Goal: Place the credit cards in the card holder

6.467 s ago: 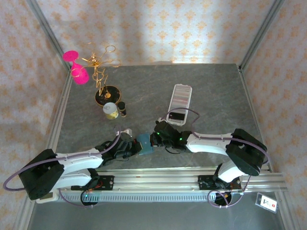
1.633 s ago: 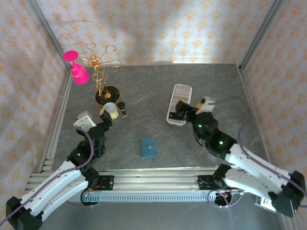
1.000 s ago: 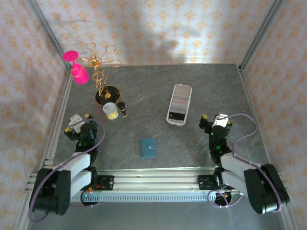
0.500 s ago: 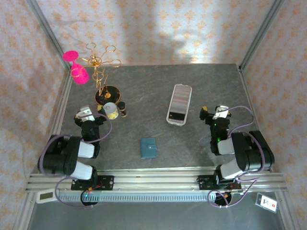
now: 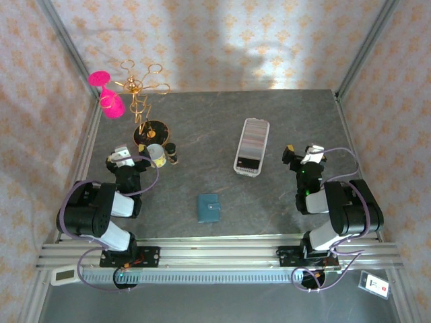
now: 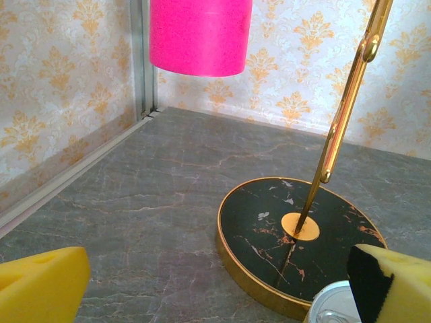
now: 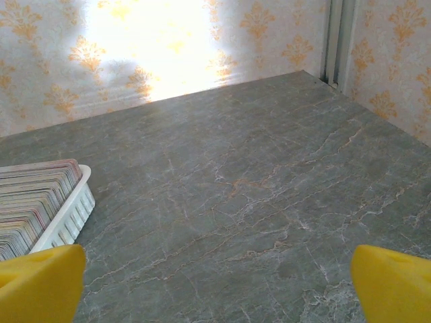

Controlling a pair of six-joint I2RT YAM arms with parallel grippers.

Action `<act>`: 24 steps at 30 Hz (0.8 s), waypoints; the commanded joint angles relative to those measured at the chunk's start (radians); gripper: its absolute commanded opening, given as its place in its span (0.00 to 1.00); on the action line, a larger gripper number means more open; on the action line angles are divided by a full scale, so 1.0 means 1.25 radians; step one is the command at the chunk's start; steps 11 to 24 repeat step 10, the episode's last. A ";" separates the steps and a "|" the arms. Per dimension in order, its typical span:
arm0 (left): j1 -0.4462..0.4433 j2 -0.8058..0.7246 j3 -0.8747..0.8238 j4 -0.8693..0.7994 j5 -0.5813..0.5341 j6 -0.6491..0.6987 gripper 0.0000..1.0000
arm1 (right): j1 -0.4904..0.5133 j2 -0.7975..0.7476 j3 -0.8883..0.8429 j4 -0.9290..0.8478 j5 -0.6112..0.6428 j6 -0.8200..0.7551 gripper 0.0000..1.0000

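One teal card holder [image 5: 209,208] is lying folded shut on the grey table [image 5: 202,121]. Beyond it to the right, the credit cards [image 5: 253,138] are standing in a white tray [image 5: 246,171]; the right wrist view is showing their edges as multicoloured stripes. Left of the holder, the left gripper [image 6: 215,288] is gaping empty before a gold jewellery stand [image 6: 300,235]. Right of the holder, the right gripper [image 7: 215,286] is gaping empty too.
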 commanded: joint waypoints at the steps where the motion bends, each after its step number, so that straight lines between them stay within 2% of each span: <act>1: -0.004 0.003 0.003 0.039 -0.013 0.006 0.99 | -0.006 -0.004 0.010 0.014 0.020 0.009 1.00; 24: -0.004 0.001 0.003 0.033 -0.013 0.006 0.99 | -0.007 -0.005 0.008 0.015 0.012 0.005 1.00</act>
